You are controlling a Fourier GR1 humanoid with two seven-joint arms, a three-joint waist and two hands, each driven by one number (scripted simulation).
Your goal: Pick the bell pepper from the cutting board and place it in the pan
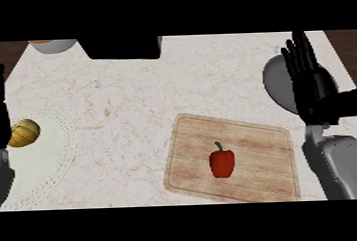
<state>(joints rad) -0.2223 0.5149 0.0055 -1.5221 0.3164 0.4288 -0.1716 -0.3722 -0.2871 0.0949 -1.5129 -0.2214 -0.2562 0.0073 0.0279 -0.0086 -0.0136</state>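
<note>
Currently nothing is being gripped by the open black right hand (313, 83).
The red bell pepper (222, 162) is lying, stem away, on the wooden cutting board (265, 143), lower-left of that nearer hand.

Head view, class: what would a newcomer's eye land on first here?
The red pepper stands out first, lying alone on the wooden cutting board at the lower centre-right. Next comes the black right robot hand, open with fingers up, at the right edge, overlapping the grey pan in this view. A piece of yellow food sits at the left edge.
</note>
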